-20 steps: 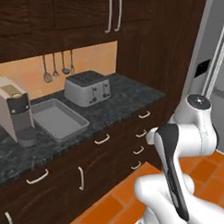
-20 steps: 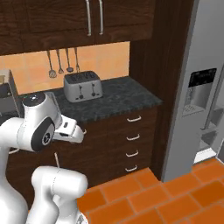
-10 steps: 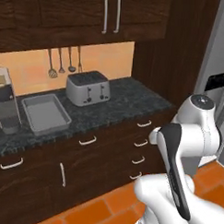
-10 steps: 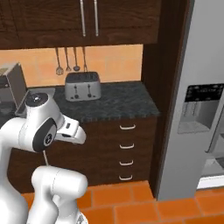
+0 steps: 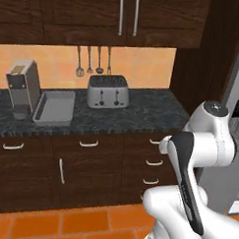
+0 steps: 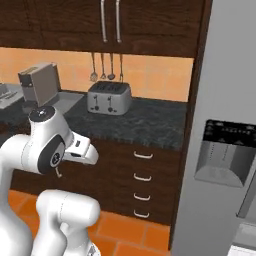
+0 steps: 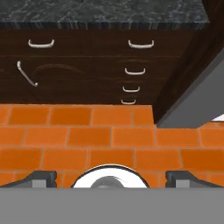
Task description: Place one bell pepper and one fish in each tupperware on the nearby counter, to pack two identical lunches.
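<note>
One light-grey tupperware (image 5: 55,107) lies on the dark speckled counter (image 5: 146,110) between a coffee machine and a toaster; the right base view shows it (image 6: 70,101) behind my arm. A light-grey corner of another container (image 6: 7,96) peeks in at the far left. The bell pepper and the fish are out of view. My gripper (image 7: 111,177) is open with nothing between its fingertips (image 7: 42,176). It hangs well back from the counter (image 7: 109,13) and looks at the drawer fronts and the orange tile floor.
A silver toaster (image 5: 108,90) and a coffee machine (image 5: 22,87) stand on the counter, with utensils (image 5: 93,59) hanging behind. Dark drawers (image 7: 135,70) with silver handles sit below. A grey fridge (image 6: 225,150) stands to the right. Orange tiled floor (image 7: 87,135) lies in front.
The whole picture has shifted: the base has turned, so the counter now faces the cameras squarely and the fridge looms larger on the right. The gripper stays open.
</note>
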